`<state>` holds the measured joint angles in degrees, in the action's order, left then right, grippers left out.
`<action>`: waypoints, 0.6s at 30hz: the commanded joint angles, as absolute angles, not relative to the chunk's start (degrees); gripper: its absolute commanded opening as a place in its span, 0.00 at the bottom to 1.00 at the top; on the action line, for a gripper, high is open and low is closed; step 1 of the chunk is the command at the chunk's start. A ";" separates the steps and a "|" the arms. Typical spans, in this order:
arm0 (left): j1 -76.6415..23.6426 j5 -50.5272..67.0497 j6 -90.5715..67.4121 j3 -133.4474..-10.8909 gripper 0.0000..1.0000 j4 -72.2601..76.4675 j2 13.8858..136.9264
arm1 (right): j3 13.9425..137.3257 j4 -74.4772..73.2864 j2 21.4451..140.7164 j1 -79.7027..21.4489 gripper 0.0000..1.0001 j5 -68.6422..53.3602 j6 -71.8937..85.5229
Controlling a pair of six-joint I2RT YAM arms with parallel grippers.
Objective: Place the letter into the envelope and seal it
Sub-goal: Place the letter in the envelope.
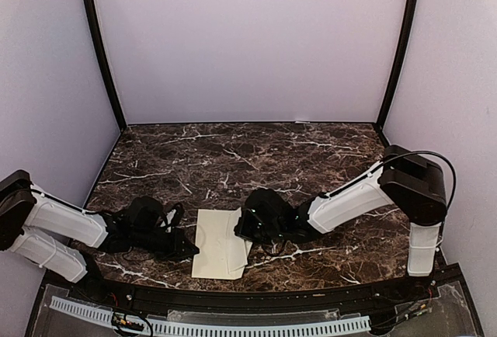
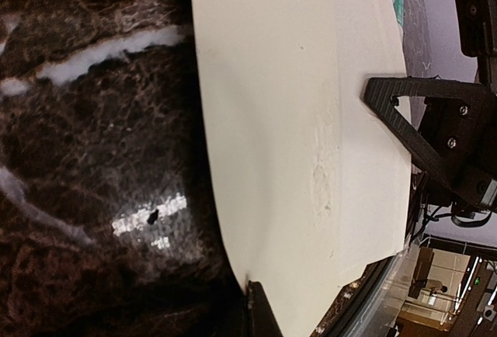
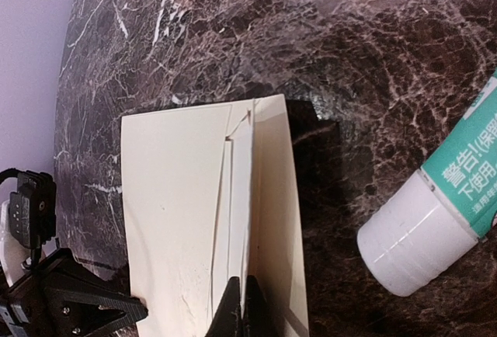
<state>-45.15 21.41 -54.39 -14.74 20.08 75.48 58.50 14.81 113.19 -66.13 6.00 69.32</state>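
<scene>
The cream envelope (image 1: 220,245) lies lengthwise near the table's front edge, between my two grippers. In the left wrist view the envelope (image 2: 272,135) fills the middle, and my left gripper (image 2: 258,311) is shut on its near left edge, which curls up off the marble. In the right wrist view the white letter sticks up out of the envelope's right side, and my right gripper (image 3: 243,310) is shut on the letter's edge. My left gripper (image 1: 189,247) and right gripper (image 1: 242,230) sit at opposite long edges. The letter is partly out of the envelope.
A white glue stick with a green label (image 3: 435,217) lies on the dark marble table (image 1: 233,158) right of the envelope. Lilac walls enclose the back and sides. The black front rail (image 1: 256,300) runs just below the envelope.
</scene>
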 commanded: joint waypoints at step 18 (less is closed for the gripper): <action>-45.09 21.99 -52.07 -16.21 0.13 15.73 72.92 | 64.52 -5.60 104.36 -67.06 0.47 9.73 61.50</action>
<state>-45.15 21.52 -53.65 -14.92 19.18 74.02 62.89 0.84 108.03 -66.32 8.21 64.25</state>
